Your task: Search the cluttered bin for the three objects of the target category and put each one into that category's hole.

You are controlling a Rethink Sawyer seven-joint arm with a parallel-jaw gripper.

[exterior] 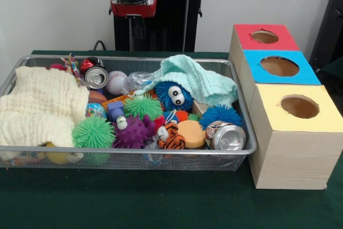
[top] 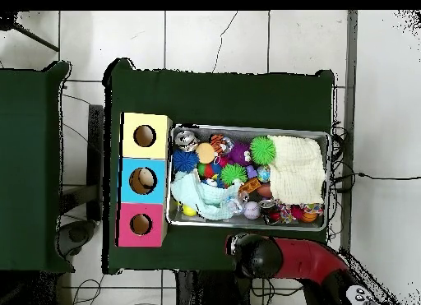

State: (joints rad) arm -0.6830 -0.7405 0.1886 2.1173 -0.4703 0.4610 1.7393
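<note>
The bin is a long silver wire-mesh basket on the green table, full of clutter; it also shows in the overhead view. In it lie two drink cans, a baseball, green spiky balls, a purple spiky ball, a blue spiky ball, a blue fuzzy toy with eyes, a tiger toy and an orange disc. My gripper hangs behind the bin's far edge, above the table, holding nothing I can see.
A cream cloth covers the bin's left end and a mint cloth drapes its far right. Three wooden boxes with round holes stand right of the bin: red top, blue top, yellow top. The arm sits beside the bin.
</note>
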